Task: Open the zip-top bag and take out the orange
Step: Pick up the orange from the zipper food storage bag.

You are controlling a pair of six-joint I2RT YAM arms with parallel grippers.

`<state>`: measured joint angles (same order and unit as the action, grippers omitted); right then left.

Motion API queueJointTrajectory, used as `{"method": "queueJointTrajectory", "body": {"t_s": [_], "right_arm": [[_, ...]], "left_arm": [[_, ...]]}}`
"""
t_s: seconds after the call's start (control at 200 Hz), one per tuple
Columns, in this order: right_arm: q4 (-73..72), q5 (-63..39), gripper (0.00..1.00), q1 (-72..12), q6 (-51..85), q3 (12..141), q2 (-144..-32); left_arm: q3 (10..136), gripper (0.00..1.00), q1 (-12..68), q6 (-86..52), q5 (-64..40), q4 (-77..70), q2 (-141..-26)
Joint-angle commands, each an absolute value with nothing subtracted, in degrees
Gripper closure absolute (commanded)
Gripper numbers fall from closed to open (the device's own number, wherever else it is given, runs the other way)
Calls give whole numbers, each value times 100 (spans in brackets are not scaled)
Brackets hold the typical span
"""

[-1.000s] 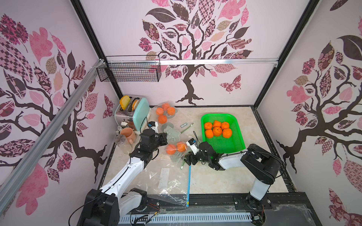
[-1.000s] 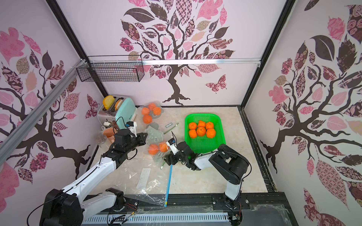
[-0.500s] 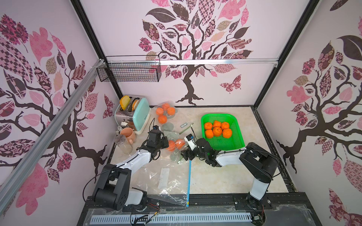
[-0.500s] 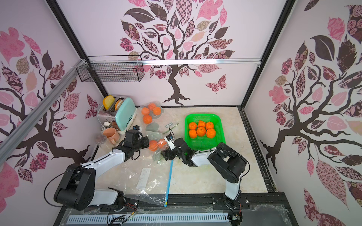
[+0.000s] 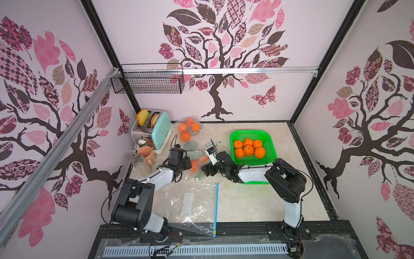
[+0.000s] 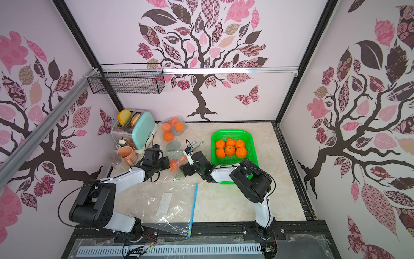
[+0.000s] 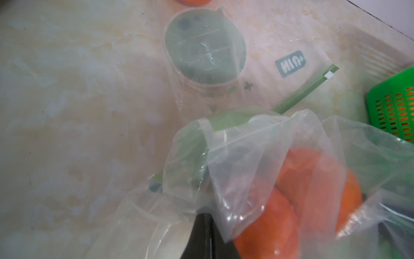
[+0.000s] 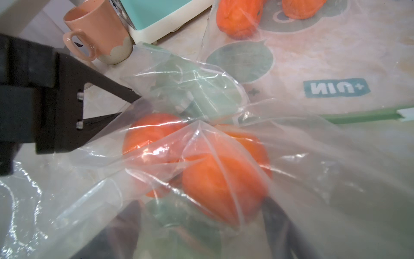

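The left gripper (image 8: 132, 105) is clenched on the zip-top bag (image 8: 89, 145); the right gripper (image 8: 200, 204) stands spread, jaws flanking the orange (image 8: 219, 179).

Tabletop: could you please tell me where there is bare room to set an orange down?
Bare marble lies front right, between the blue-zip bag, the green basket and the right arm. It is crowded from the toaster to the basket.

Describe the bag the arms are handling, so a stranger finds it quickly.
Find the green basket. Beside it, between the left gripper and right gripper, is a crumpled bag of oranges. The left one pinches it; the other orange bag lies by the toaster.
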<state>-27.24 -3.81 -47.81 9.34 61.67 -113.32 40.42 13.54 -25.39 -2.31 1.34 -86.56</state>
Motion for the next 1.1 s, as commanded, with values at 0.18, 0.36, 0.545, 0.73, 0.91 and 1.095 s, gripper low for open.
{"method": "queueJointTrajectory", "body": {"t_s": [0.18,0.36,0.545,0.73,0.91,1.095], "right_arm": [[-2311,-564,14,-4721,724,6669,-11766],[-2386,-916,20,-4614,633,6885,-11922],[-2700,-1346,35,-4570,510,6799,-11892],[-2743,-1619,51,-4562,465,6696,-11768],[-2714,-1529,62,-4553,624,6189,-11195],[-2710,-1605,64,-4555,1010,5324,-10336]], "left_arm": [[4107,100,1266,-2531,-559,167,-9070],[3969,100,1266,-2604,-598,29,-9059],[3742,100,1282,-2779,-774,-252,-9186],[3576,100,1327,-2996,-932,-545,-9167],[3516,100,1413,-2999,-796,-480,-8787],[3517,100,1655,-2928,-732,-336,-8406]]}}
